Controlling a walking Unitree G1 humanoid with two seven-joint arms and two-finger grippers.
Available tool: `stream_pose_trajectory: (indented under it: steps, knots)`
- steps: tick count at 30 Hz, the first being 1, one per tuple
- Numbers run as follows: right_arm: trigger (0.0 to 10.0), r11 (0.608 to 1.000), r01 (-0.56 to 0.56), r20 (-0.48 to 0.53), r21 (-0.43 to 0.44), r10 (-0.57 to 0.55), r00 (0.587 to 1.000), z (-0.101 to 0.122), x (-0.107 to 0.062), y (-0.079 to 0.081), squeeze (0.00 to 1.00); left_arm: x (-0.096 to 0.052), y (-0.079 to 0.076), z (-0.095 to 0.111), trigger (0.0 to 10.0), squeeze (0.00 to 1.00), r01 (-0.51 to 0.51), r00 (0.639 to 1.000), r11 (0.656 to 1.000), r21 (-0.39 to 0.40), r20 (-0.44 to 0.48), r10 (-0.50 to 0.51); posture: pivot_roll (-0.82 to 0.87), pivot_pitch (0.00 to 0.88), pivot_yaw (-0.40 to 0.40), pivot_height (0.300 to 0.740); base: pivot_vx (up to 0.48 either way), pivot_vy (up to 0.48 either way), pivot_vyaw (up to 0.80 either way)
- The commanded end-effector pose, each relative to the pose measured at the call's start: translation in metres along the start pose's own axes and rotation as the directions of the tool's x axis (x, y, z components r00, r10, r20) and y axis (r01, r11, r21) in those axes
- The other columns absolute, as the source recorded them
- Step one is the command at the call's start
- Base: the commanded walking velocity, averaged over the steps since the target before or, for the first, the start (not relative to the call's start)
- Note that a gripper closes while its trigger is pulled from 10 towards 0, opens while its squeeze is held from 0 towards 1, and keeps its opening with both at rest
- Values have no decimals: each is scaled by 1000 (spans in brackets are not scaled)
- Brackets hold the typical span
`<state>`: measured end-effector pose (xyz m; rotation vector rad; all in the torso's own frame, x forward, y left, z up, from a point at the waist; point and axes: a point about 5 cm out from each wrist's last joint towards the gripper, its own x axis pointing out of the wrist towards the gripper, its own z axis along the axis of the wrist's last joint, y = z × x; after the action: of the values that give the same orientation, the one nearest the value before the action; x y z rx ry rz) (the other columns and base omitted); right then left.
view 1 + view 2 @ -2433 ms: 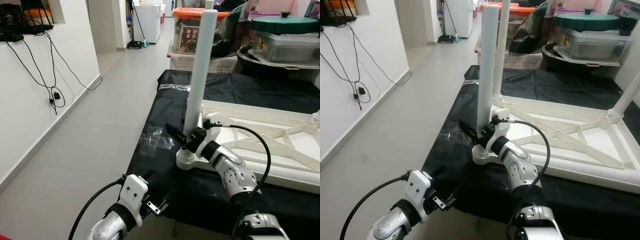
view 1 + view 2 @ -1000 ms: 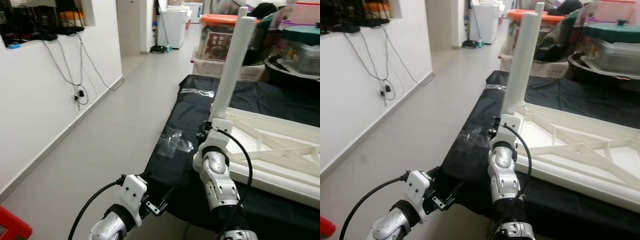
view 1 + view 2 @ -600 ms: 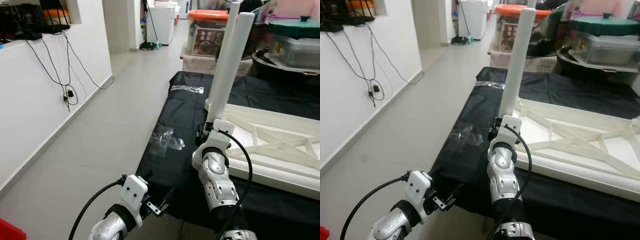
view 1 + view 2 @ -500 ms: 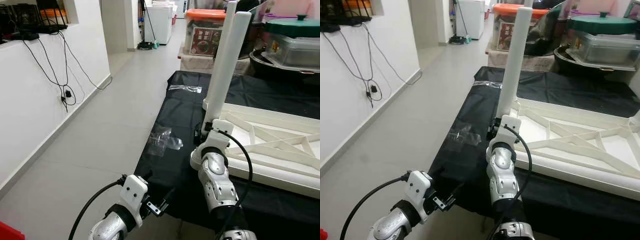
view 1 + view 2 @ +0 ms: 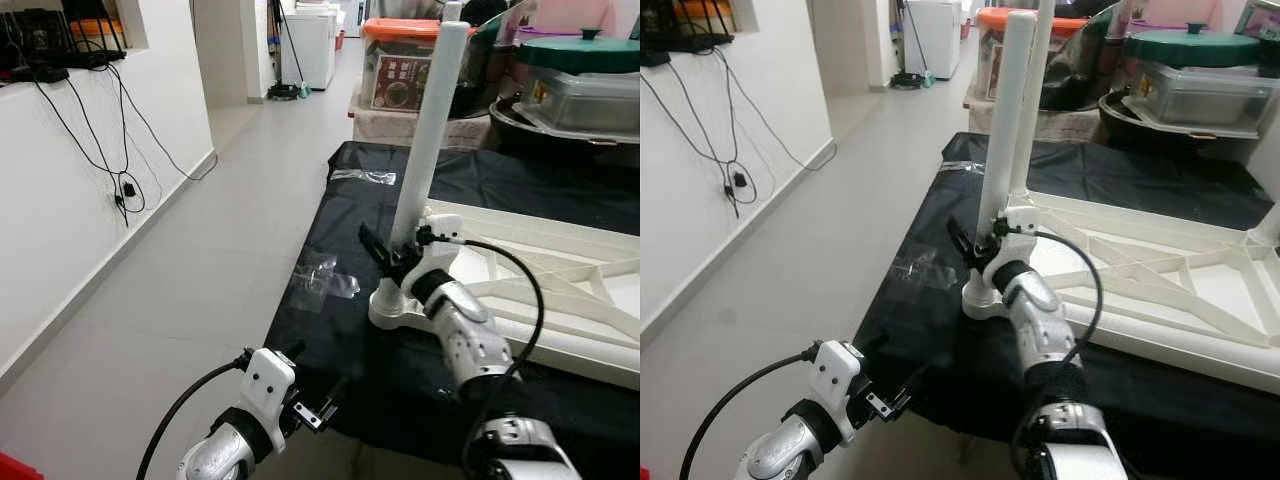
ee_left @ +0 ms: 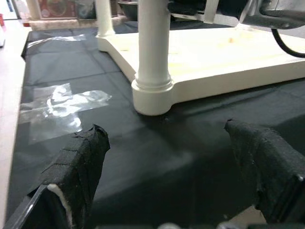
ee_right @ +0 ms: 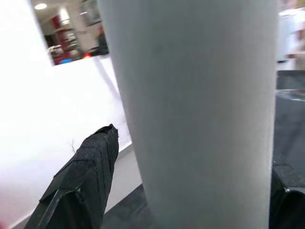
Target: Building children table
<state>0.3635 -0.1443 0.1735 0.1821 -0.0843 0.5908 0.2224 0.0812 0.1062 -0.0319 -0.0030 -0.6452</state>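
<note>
A matte black cloth (image 5: 340,330) covers the low surface under both grippers, wrinkled and dull, with a crinkled patch of clear plastic film (image 5: 322,282) lying on it just beyond the left gripper. On the cloth rests the upturned white table top (image 5: 560,300), smooth moulded plastic with ribbed cross-bracing, stretching away to the right of the right gripper. A round white table leg (image 5: 428,130), a plain smooth tube, stands upright from the rounded corner socket (image 5: 392,312). The right gripper (image 5: 385,255) sits low on this leg, its black fingers spread to either side of the tube. The left gripper (image 6: 176,176) hangs near the cloth's front edge, its tape-wrapped fingers (image 6: 78,164) wide apart, holding nothing.
</note>
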Motion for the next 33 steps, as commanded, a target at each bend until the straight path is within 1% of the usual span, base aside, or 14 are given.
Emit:
stream_pose_trajectory:
  steps: [1,5,12,13,14,15,22,25,27,28,29,30,32,33]
  knots:
    - [10000,974,-223,-79,48,226,971,-14,3,24,0,0,0,-3,10000,0,0,1000,1000,-13,-17,0,23,0,-27,740,0,0,0]
    - [10000,845,-521,-171,118,534,828,-26,-9,40,0,0,0,-3,10000,0,-2,1000,1000,-12,-16,2,28,0,-29,740,0,0,0]
    - [10000,759,-630,-199,166,652,732,-31,-9,48,0,0,-1,-4,10000,0,-3,1000,1000,-13,-16,3,30,0,-36,740,0,0,0]
    - [4941,757,-633,-203,163,654,729,-31,-6,48,0,-1,-1,-4,10000,0,-3,1000,1000,-14,-16,3,32,0,-36,740,0,0,0]
    - [4941,757,-633,-203,163,654,729,-31,-6,48,0,-1,-1,-4,10000,0,-3,1000,1000,-14,-16,3,32,0,-36,740,0,0,0]
    - [0,768,-621,-209,157,640,739,-31,-4,48,0,-1,-1,-4,10000,0,-3,1000,1000,-14,-16,3,32,0,-36,740,0,0,0]
    - [0,834,-543,-180,98,552,814,-28,3,45,0,-1,-1,-4,10000,0,-2,1000,1000,-16,-17,2,29,0,-37,740,0,0,0]
    - [0,966,-256,-137,32,258,956,-26,14,30,0,-1,-2,-5,10000,0,0,1000,1000,-18,-18,0,26,0,-36,740,0,0,0]
    - [0,966,-256,-137,32,258,956,-26,14,30,0,-1,-2,-5,10000,0,0,1000,1000,-18,-18,0,26,0,-36,740,0,0,0]
    - [0,999,-31,-102,24,33,994,-25,17,19,0,-1,-2,-5,10000,0,1,1000,1000,-19,-19,-1,26,0,-35,740,0,0,0]
    - [0,999,-31,-102,24,33,994,-25,17,19,0,-1,-2,-5,10000,0,1,1000,1000,-19,-19,-1,26,0,-35,740,0,0,0]
    - [0,973,230,-53,29,-229,972,-23,15,6,0,-2,-2,-5,10000,0,2,1000,1000,-21,-20,-2,21,0,-27,740,0,0,0]
    - [0,973,230,-53,29,-229,972,-23,15,6,0,-2,-2,-5,10000,0,2,1000,1000,-21,-20,-2,21,0,-27,740,0,0,0]
    - [0,885,466,-24,15,-465,885,-26,5,-3,0,-2,-2,-5,10000,0,4,1000,1000,-25,-22,-4,17,0,-26,740,0,0,0]
